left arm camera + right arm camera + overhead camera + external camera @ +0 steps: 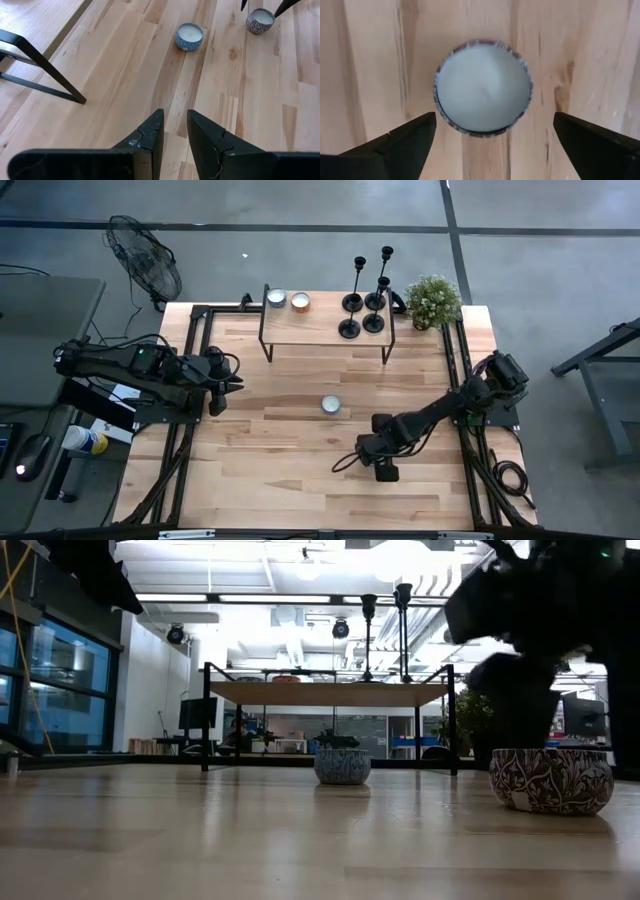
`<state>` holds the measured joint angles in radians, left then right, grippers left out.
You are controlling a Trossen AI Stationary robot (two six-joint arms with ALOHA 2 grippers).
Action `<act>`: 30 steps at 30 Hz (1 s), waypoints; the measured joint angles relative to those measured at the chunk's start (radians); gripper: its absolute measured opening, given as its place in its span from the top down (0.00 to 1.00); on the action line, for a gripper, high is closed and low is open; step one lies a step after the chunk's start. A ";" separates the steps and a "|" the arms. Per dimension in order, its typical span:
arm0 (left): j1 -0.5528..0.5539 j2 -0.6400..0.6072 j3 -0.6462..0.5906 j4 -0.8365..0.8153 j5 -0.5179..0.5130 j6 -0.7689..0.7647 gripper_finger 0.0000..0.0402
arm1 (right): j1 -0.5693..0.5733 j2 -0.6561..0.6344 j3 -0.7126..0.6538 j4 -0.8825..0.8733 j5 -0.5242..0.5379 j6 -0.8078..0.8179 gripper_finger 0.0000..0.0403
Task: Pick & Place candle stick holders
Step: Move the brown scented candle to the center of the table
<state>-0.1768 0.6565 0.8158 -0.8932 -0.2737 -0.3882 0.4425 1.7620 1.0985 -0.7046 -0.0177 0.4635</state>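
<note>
The left end effector (pixel 235 375) waits at the counter's (pixel 260 470) left side, fingers nearly together, holding nothing. The right end effector (pixel 492 135) hangs spread wide over a candle (pixel 482 86). Four candlesticks (pixel 364 305) stand on the shelf (pixel 310 330).

Bystanders on and around my table

A small wooden shelf on black legs (pixel 325 320) stands along the table's (pixel 260 470) far edge, with two candle tins on its left end, one white (pixel 276 298) and one orange (pixel 300 301). A potted green plant (pixel 433 301) sits by the far right corner. One patterned candle tin (pixel 330 405) rests near the table's middle; a second patterned tin (pixel 483 87), filled with white wax, lies nearer the right edge. A floor fan (pixel 145 258) stands off the far left corner.
</note>
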 joint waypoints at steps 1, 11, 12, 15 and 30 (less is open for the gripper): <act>0.000 0.000 0.000 0.000 0.000 0.000 0.80 | 0.000 0.009 0.000 0.001 -0.005 0.000 0.02; 0.000 0.000 0.000 0.000 0.000 0.001 0.80 | -0.001 0.039 0.000 0.064 0.038 -0.036 0.02; 0.000 0.000 0.000 0.000 0.000 0.001 0.80 | -0.001 0.039 0.000 0.069 0.038 -0.042 0.03; 0.000 0.000 0.000 0.000 0.000 0.002 0.80 | -0.001 0.047 0.000 0.092 0.036 -0.045 0.03; 0.000 0.000 0.000 -0.001 0.000 0.018 0.80 | -0.001 0.084 0.000 0.125 0.010 -0.043 0.08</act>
<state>-0.1768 0.6566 0.8158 -0.8939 -0.2733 -0.3706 0.4412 1.8465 1.0985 -0.5794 -0.0078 0.4202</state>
